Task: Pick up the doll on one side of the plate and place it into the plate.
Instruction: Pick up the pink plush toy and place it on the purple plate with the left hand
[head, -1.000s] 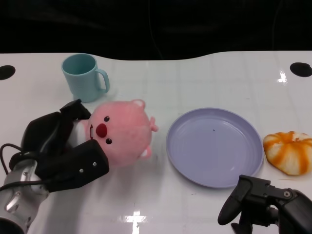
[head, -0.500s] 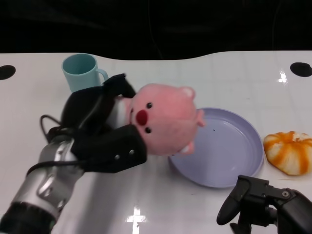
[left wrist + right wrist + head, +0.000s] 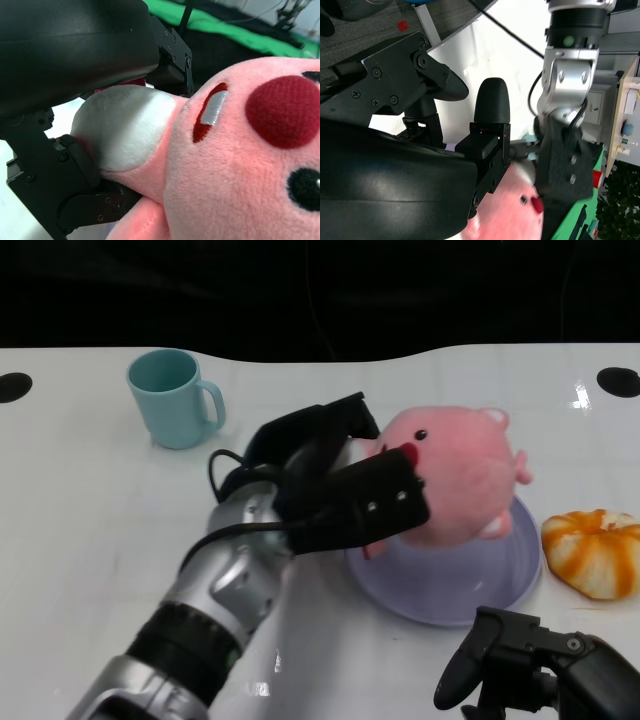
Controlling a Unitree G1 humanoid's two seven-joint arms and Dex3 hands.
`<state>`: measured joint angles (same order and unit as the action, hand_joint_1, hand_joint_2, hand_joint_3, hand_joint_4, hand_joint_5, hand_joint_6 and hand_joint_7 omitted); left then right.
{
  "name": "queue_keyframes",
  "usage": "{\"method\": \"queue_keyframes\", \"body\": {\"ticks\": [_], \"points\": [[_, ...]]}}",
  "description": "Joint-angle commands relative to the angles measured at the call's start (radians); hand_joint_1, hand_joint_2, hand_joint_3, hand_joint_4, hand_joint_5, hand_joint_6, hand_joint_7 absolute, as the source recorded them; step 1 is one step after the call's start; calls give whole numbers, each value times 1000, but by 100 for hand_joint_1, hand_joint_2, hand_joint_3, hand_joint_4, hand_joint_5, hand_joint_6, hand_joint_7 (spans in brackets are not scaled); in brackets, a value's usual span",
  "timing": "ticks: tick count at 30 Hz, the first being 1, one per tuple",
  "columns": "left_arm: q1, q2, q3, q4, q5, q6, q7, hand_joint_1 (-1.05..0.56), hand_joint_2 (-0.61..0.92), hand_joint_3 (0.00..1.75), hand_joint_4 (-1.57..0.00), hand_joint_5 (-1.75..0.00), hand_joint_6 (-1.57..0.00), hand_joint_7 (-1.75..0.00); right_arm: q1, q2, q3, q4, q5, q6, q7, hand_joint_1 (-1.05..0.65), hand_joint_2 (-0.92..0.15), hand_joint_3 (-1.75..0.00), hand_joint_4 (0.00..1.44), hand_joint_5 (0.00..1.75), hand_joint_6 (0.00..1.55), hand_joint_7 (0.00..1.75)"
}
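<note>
Doll (image 3: 455, 475) gripped by left hand (image 3: 335, 490) above plate (image 3: 520, 560); wrist view shows white belly; right hand (image 3: 510, 665) empty, nearly closed.

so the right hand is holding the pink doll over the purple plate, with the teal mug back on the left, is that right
Not quite: it is the left hand that grips the pink doll, not the right. The head view shows the left arm reaching across with the doll over the purple plate, while the right hand stays low near the table edge, holding nothing. The teal mug is indeed back on the left.
</note>
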<state>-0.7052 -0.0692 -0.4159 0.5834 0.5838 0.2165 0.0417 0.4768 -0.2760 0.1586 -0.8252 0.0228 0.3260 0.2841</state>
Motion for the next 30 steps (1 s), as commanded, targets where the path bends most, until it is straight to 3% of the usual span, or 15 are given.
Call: {"method": "queue_keyframes", "body": {"ticks": [1,2,4,9,10,13,15,16,18,19,21,22,25,30], "points": [[-60,-40,-16,30,6,59,-9,-19,47,110,-93,-175,-68,-175,3,3,5,-21,5,19,-11,-12,-60,-105,64,165,57,135],[-70,-52,-21,46,5,71,-7,-20,51,105,-91,-175,-69,-161,2,3,7,-22,2,21,-13,-12,-60,-105,64,165,57,135],[-86,-70,-31,82,1,75,-4,-21,55,102,-89,-175,-71,-152,0,1,11,-24,-4,20,-16,-12,-60,-105,64,166,57,135],[-115,-98,-36,156,-14,83,-8,-20,60,79,-83,-175,-67,-153,0,-3,19,-26,-11,15,-19,-13,-60,-105,64,165,57,136],[-117,-103,-25,164,-31,79,-14,-21,64,66,-78,-174,-65,-137,1,-3,19,-27,-11,16,-20,-13,-59,-105,64,165,57,136],[-113,-104,-14,166,-64,59,-42,-25,77,39,-69,-169,-65,-68,4,-2,18,-33,-5,21,-20,-13,-59,-105,65,165,57,136],[-107,-97,-20,148,-70,56,-66,-26,82,30,-69,-167,-66,-49,4,-1,17,-35,-2,24,-21,-12,-59,-105,65,165,57,136],[-102,-91,-26,133,-70,59,-84,-41,88,26,-38,-127,-48,-33,4,0,15,-35,0,24,-21,-12,-59,-106,64,165,57,136],[-95,-80,-41,104,-65,63,-112,-54,91,26,-16,-87,-32,-18,3,-2,14,-31,-2,16,-20,-11,-59,-107,65,165,57,136],[-92,-74,-50,92,-59,64,-119,-61,92,29,-7,-68,-24,-12,2,-4,13,-30,-3,13,-19,-11,-58,-108,65,165,58,136],[-90,-58,-74,67,-43,67,-137,-66,92,31,-2,-52,-19,-8,2,-6,10,-30,-2,14,-17,-11,-57,-109,65,165,58,136],[-90,-49,-89,55,-32,68,-150,-74,92,38,-1,-32,-12,-4,2,-7,8,-30,0,15,-15,-12,-57,-109,66,165,58,136],[-97,-20,-133,17,1,86,-217,-87,92,48,0,-5,-2,0,3,-12,1,-31,1,10,-12,-12,-57,-109,66,165,58,137],[-83,32,-178,-79,44,94,-294,-103,92,57,0,0,0,0,5,-10,-12,-24,15,5,-6,-12,-58,-110,65,165,57,136]]}}
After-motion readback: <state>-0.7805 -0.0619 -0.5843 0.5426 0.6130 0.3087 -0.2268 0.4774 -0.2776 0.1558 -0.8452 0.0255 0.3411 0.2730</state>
